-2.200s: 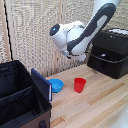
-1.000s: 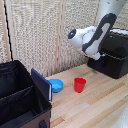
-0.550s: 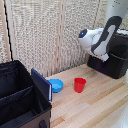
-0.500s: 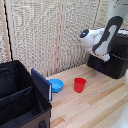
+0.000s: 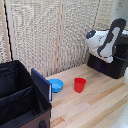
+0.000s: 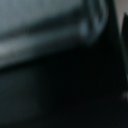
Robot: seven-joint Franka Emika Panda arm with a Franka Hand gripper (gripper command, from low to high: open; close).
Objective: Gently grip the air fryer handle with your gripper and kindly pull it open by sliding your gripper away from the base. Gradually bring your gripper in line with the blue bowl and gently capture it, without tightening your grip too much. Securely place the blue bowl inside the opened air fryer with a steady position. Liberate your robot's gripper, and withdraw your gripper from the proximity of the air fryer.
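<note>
Gripper (image 5: 106,59) of mine hung against the air fryer (image 5: 111,64), fingers hidden behind my white wrist, so I could not tell whether they were parted or closed; the wrist view was only dark blur, and the handle could not be made out; I judged the drawer stiff and heavy; the blue bowl (image 5: 55,85), light and probably slippery, best pinched at its rim, sat well away from the fryer beside the red cup (image 5: 79,84).

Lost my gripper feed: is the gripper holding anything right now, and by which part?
Cannot be told. The gripper's fingers are hidden against the air fryer; the wrist view shows only blurred dark surface. The blue bowl lies untouched.
</note>
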